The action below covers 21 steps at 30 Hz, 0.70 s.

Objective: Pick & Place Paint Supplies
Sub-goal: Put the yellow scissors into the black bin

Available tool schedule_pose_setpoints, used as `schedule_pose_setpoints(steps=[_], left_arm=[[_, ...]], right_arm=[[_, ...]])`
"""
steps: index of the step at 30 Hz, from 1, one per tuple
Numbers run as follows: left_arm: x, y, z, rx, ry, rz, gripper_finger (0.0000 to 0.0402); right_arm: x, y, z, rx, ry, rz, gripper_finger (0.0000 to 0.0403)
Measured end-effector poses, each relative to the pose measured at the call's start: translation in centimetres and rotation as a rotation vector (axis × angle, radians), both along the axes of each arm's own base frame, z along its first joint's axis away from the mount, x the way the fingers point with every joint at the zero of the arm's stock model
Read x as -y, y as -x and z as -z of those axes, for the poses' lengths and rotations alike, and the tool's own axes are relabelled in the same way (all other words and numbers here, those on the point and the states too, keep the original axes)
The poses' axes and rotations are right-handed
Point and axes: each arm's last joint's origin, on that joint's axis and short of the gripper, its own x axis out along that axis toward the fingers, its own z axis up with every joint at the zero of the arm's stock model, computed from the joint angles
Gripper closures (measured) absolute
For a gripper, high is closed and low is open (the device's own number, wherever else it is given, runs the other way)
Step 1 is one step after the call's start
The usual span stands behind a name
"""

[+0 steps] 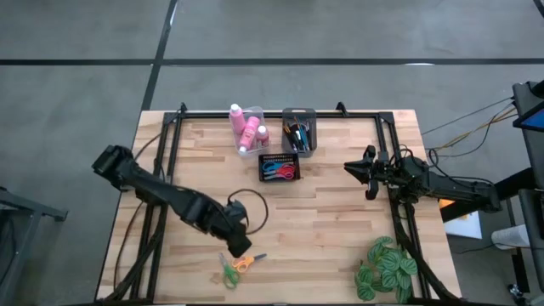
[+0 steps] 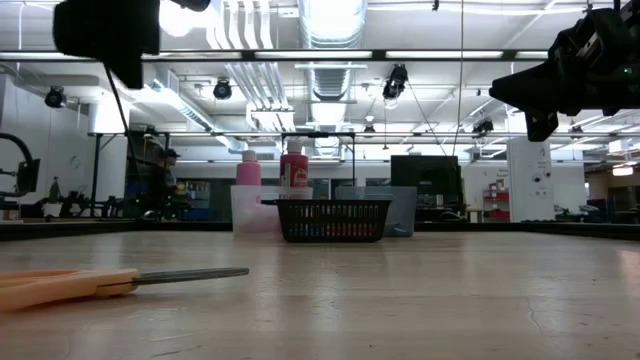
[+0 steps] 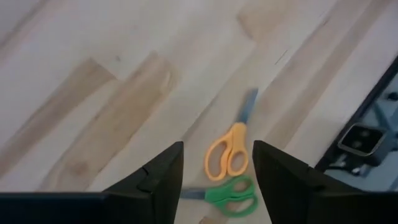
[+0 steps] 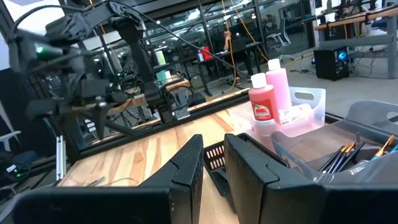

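Two scissors, orange scissors [image 3: 229, 152] and green scissors [image 3: 231, 194], lie on the bench [image 1: 331, 221] directly below our left gripper [image 3: 217, 180], whose jaws stand apart and empty, apparently lined up to straddle the orange handles. Our right gripper [image 4: 213, 163] waits nearly closed, holding nothing, beside the black basket [image 1: 280, 167].

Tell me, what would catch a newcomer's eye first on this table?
Probably the two pairs of scissors near the table's front edge, the orange scissors and the green scissors, with the left gripper hanging open right above them. Next, the pink bottles standing in a clear bin at the far edge, then the leafy plant at the front right corner.
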Motion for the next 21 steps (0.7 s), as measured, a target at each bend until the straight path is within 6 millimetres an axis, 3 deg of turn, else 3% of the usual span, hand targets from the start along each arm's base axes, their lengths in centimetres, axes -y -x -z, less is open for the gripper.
schedule_pose_setpoints(steps=[10, 21], left_arm=[[3.8, -0.9, 3.2, -0.03, 0.051, 0.054, 0.0206], [5.5, -1.3, 7.1, -0.113, -0.04, 0.072, 0.0209]], right_arm=[[0.0, 0.0, 0.0, 0.0, 0.0, 0.001, 0.0338], [0.0, 0.0, 0.0, 0.0, 0.0, 0.001, 0.0338]])
